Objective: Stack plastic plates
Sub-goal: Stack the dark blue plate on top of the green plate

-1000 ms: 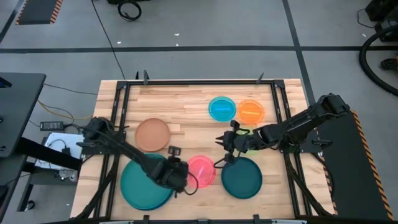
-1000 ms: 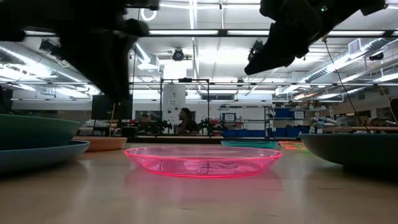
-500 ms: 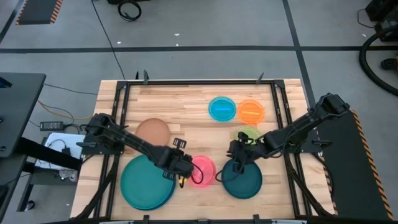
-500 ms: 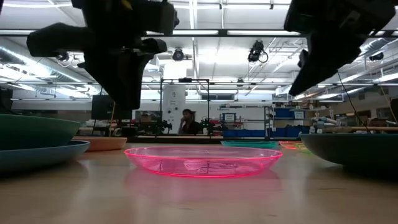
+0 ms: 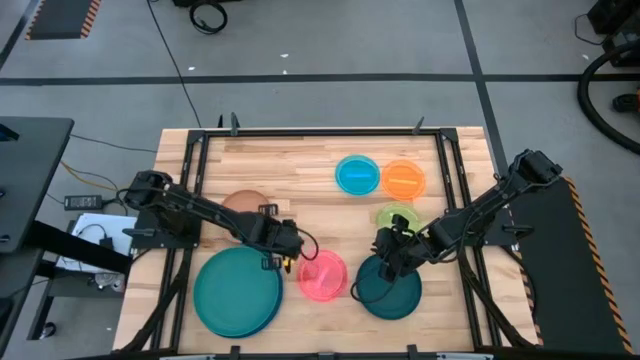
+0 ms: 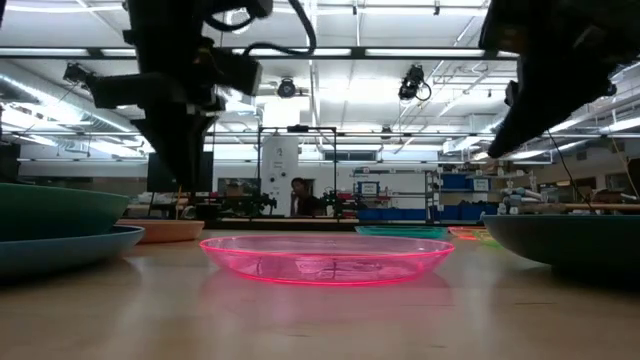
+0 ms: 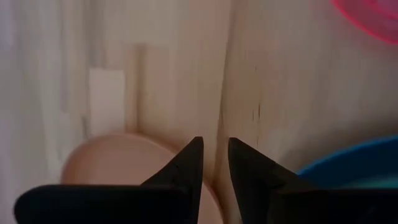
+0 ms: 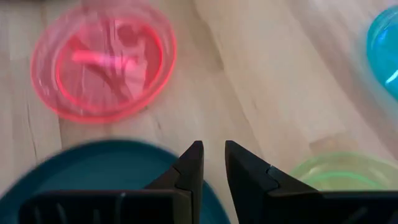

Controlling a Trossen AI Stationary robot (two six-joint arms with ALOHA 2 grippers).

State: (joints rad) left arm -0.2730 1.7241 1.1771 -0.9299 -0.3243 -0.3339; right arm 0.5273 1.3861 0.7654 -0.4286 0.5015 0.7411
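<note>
Both arms between picks: right gripper (image 5: 384,243), fingers nearly closed and empty, over dark teal plate (image 5: 390,288)'s rim; left gripper (image 5: 287,244), likewise, beside tan plate (image 5: 243,206); next, open and grasp.

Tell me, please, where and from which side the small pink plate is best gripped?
Grip the pink plate by its thin raised rim, pinching the lip from above. It lies flat and upright on the table, apart from the other plates, so only the edge offers a hold. The left pincer hovers nearest, beside its upper-left rim.
</note>
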